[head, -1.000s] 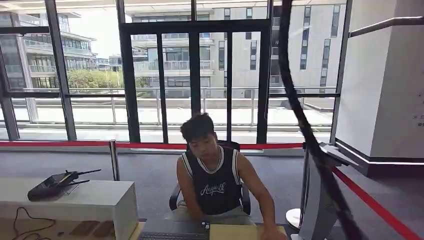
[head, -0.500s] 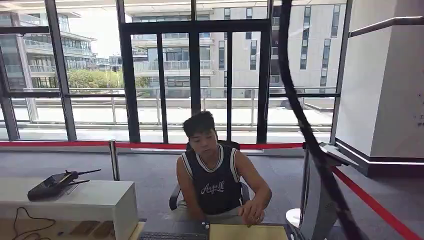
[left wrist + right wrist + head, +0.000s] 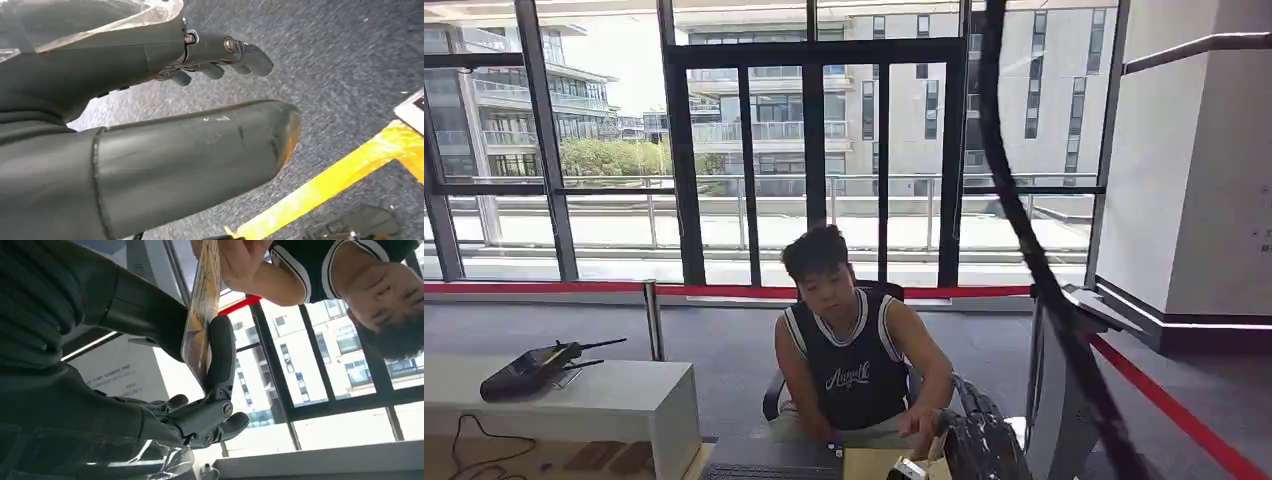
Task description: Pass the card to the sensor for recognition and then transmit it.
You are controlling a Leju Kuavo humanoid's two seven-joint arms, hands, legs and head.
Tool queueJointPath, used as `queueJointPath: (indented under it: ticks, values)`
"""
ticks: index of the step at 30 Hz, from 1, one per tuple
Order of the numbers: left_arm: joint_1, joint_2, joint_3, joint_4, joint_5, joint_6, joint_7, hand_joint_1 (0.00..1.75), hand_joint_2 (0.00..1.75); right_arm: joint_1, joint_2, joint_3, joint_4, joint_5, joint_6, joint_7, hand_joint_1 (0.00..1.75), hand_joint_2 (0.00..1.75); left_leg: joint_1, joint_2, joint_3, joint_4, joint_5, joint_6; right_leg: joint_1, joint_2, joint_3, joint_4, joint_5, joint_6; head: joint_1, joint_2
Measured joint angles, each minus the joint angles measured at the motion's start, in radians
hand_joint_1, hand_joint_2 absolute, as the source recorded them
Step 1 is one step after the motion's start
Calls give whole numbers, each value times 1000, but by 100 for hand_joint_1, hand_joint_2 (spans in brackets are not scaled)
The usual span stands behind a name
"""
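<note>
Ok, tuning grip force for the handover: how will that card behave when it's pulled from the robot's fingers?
The card looks thin and flat, so probably light and fairly stiff. Its face seems glossy, so it may slide easily. The right hand pinches one end while the person's hand holds the other; a gentle pull likely frees it.

Right hand [image 3: 200, 390] raised up front, thumb and one finger pinching card [image 3: 202, 315], other fingers curled loosely. Left hand [image 3: 200, 95] hanging low over floor, holding nothing, thumb and fingers apart.
</note>
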Motion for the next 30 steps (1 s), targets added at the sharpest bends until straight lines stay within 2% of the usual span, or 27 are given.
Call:
queueJointPath:
  ticks: [10, 17, 30]
  values:
    - [-16, -2, -30, 0, -8, -11, 9, 0, 0, -135, 109, 36, 235, 37, 22, 18, 175, 175, 0, 0, -1, 0, 0, 0, 0, 0, -2, 0, 0, 0, 0, 0]
    - [-17, -2, -45, 0, 2, -11, 8, 0, 0, -163, 165, 55, 341, 42, 25, 23, 175, 175, 0, 0, -1, 0, 0, 0, 0, 0, -2, 0, 0, 0, 0, 0]
    - [-16, -2, -49, 0, 7, -8, 8, 0, 0, -177, 211, 81, 437, 42, 23, 24, 175, 175, 0, 0, -1, 0, 0, 0, 0, 0, -2, 0, 0, 0, 0, 0]
